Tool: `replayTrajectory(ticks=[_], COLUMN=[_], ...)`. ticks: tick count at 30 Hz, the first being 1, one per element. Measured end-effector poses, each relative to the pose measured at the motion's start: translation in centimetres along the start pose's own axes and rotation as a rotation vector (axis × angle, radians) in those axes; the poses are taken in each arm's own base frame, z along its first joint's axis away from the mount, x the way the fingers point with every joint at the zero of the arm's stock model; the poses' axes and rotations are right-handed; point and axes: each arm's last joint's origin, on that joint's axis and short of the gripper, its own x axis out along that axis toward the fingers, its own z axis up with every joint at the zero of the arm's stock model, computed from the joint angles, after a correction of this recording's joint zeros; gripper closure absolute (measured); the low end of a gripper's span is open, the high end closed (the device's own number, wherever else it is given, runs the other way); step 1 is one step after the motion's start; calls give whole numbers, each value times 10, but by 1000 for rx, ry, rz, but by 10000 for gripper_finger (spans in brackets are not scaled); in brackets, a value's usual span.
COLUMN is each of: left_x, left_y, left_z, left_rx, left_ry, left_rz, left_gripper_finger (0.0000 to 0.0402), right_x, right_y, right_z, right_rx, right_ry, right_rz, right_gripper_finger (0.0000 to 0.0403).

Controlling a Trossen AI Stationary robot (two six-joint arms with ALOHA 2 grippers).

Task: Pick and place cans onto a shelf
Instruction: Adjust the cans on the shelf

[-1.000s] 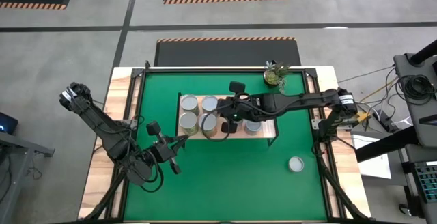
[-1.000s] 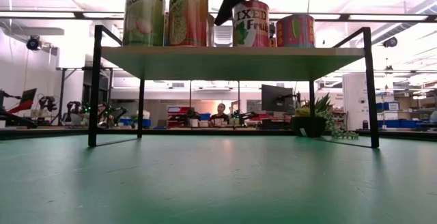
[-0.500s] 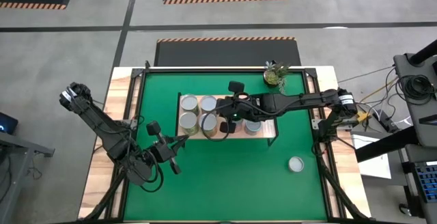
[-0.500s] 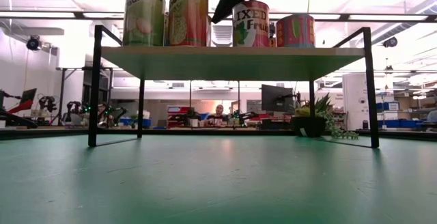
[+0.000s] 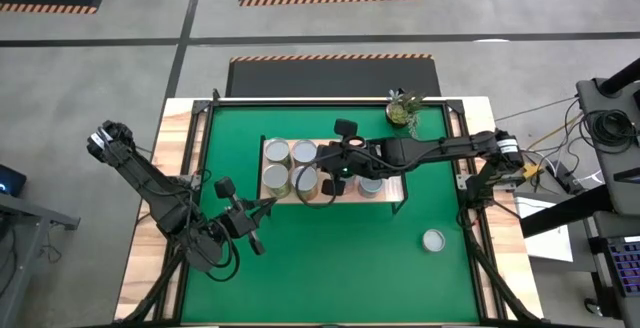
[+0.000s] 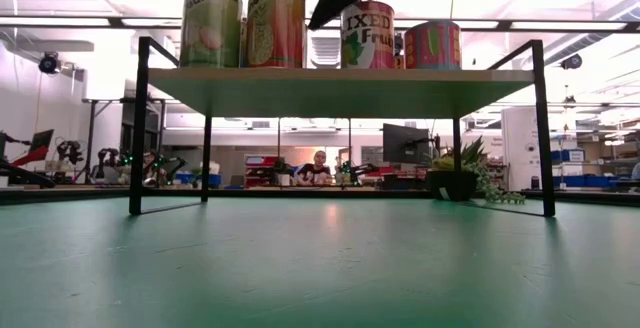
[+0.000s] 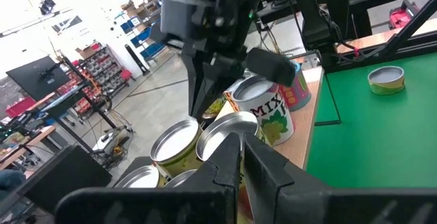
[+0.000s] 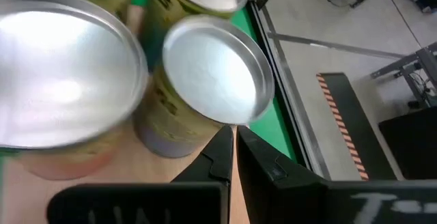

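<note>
The shelf (image 5: pixel 393 182), light wood on a thin black frame, stands on the green mat and carries several cans with silver tops (image 5: pixel 275 151); the low view shows their labelled sides (image 6: pixel 275 23). One more can (image 5: pixel 433 240) stands on its base on the mat at the near right. My right gripper (image 5: pixel 332 181) is shut and empty, just above the shelf top among the cans; it also shows in the low view (image 6: pixel 318 18) and the right wrist view (image 8: pixel 232 136). My left gripper (image 5: pixel 265 206) is shut and empty near the shelf's near left corner.
A small potted plant (image 5: pixel 403 110) stands on the mat behind the shelf's far right corner. Open green mat lies in front of the shelf (image 5: pixel 340 258). The table's pale wooden border (image 5: pixel 180 148) rims the mat. A person sits far off in the room (image 6: pixel 320 166).
My right gripper has risen a little above the shelf top, staying shut. The cans have kept still.
</note>
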Motion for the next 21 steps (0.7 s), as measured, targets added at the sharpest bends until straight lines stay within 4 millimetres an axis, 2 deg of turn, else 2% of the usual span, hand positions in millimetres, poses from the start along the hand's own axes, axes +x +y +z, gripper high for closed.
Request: replayTrajectory(ticks=[5, 10, 16, 21], left_x=[0, -1, -1, 4], left_y=[0, 0, -1, 2], left_z=[0, 0, 0, 14], left_rx=[2, 1, -50, -140], left_ry=[0, -1, -1, 13], left_rz=[0, -3, -13, -168], left_gripper_finger=[401, 401, 401, 401], right_x=[-20, -48, -76, -90], right_y=[10, 25, 56, 84], right_z=[6, 8, 1, -10], right_rx=[-15, -23, -55, -103], right_ry=[-49, -86, -106, -112], right_rz=[30, 83, 166, 147], right_gripper_finger=[394, 394, 394, 394])
